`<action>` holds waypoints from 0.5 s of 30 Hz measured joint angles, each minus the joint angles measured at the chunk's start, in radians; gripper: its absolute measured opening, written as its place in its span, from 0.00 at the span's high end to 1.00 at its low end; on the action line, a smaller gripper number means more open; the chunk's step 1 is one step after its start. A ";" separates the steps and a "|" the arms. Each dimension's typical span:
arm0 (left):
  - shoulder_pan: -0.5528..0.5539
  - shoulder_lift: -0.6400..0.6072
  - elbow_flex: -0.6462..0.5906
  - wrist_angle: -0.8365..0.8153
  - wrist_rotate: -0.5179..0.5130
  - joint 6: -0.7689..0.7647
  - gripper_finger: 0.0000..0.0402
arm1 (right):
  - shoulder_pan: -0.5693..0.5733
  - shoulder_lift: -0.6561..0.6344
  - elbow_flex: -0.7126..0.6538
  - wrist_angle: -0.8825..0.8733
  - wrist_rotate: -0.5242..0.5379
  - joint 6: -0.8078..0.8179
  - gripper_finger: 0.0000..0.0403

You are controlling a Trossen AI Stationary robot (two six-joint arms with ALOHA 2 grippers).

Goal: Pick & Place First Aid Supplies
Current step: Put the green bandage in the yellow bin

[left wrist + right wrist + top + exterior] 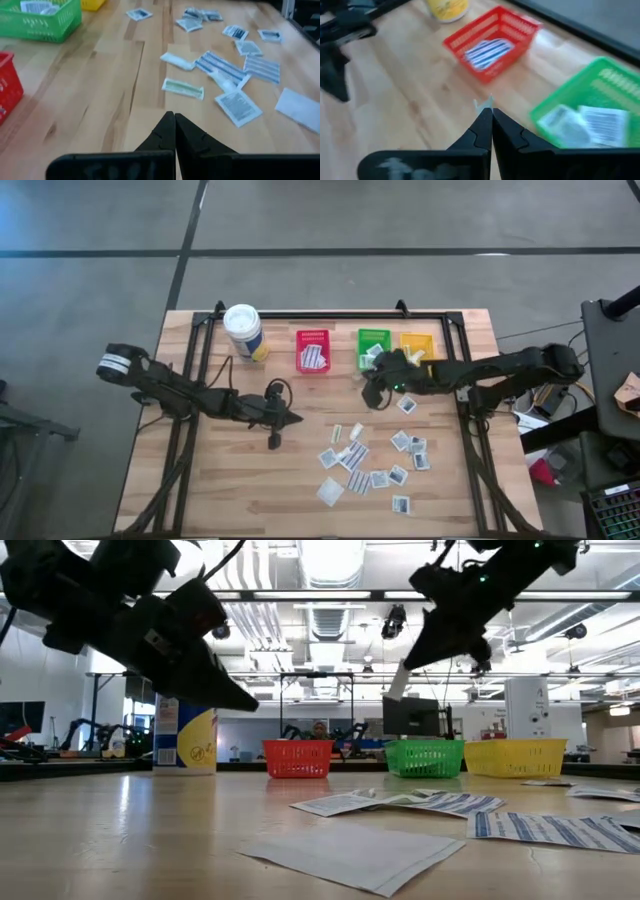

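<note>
Three bins (313, 350) — one canister (243, 331) — roughly fifteen loose packets (353, 457), hard to count.

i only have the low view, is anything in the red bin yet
Observer: Yes, the red bin holds blue-striped packets.
Operator: the arm on my right, where's it over the table
Observer: Its right tool is just in front of the green bin, shut on a small white packet.
Operator: other arm carrying anything
Observer: No, the left tool is shut and empty, left of the loose packets.
</note>
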 joint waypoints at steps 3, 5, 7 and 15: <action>0.001 0.004 -0.001 0.003 0.000 -0.001 1.00 | -0.024 -0.052 -0.002 -0.051 0.038 -0.003 0.98; 0.002 0.008 0.003 0.016 0.000 -0.001 1.00 | -0.037 -0.087 -0.003 -0.100 0.074 -0.003 0.98; 0.004 0.008 0.003 0.017 0.000 -0.001 1.00 | -0.049 -0.122 -0.003 -0.133 0.106 -0.003 0.98; 0.004 0.012 0.004 0.019 0.000 -0.001 1.00 | -0.094 -0.235 -0.003 -0.327 0.209 0.052 0.98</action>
